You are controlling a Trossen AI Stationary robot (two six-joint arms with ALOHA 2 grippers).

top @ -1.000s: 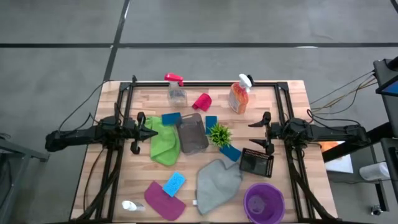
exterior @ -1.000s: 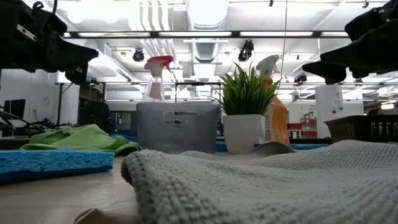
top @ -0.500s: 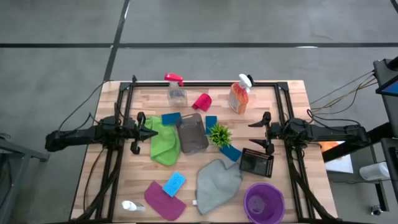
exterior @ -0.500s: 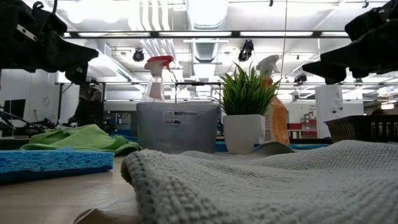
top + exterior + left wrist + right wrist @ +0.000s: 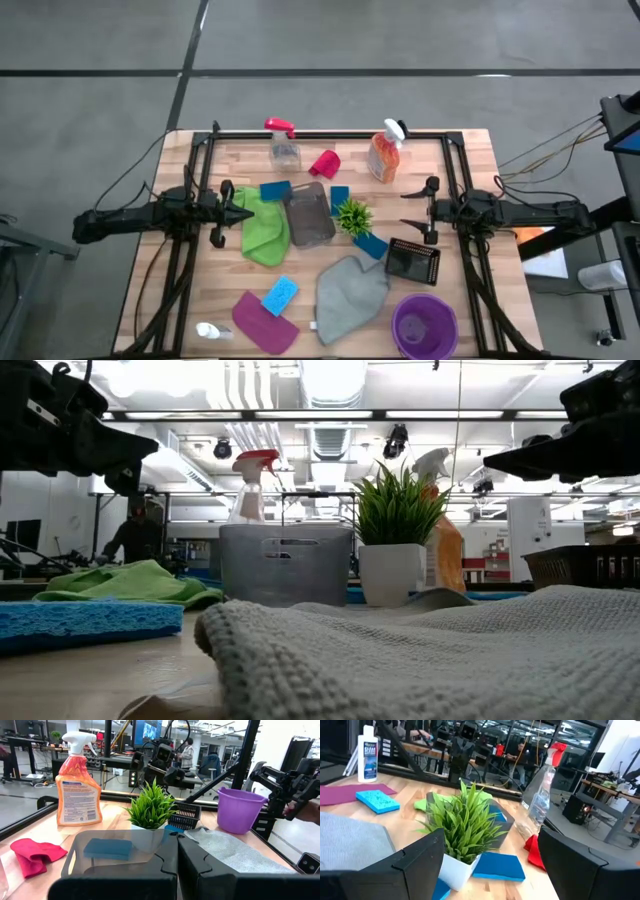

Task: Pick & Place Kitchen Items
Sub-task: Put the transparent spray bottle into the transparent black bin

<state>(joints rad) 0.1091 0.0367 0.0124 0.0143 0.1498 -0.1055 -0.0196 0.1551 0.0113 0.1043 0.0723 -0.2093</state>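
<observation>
My left gripper (image 5: 247, 210) hangs shut over the table's left side, level, above the edge of the green cloth (image 5: 264, 232); its fingers (image 5: 165, 870) are closed together. My right gripper (image 5: 414, 204) hangs open over the right side, pointing at the plant (image 5: 462, 827). A clear spray bottle with a red trigger (image 5: 283, 146), a pink cloth (image 5: 325, 162) and an orange spray bottle (image 5: 384, 153) are at the far edge. Several blue sponges (image 5: 280, 294), a grey cloth (image 5: 350, 290) and a magenta cloth (image 5: 262, 320) lie flat on the table.
A grey bin (image 5: 309, 213) stands mid-table beside the spiky plant (image 5: 353, 215). A black basket (image 5: 413, 261) and a purple bucket (image 5: 424, 325) sit near right. A small white bottle (image 5: 207, 329) stands near left. A black frame (image 5: 330, 134) rims the table.
My right gripper has rolled about its own pointing line, so its two fingers stand at a different slant than before. It has stayed in place and stayed open.
</observation>
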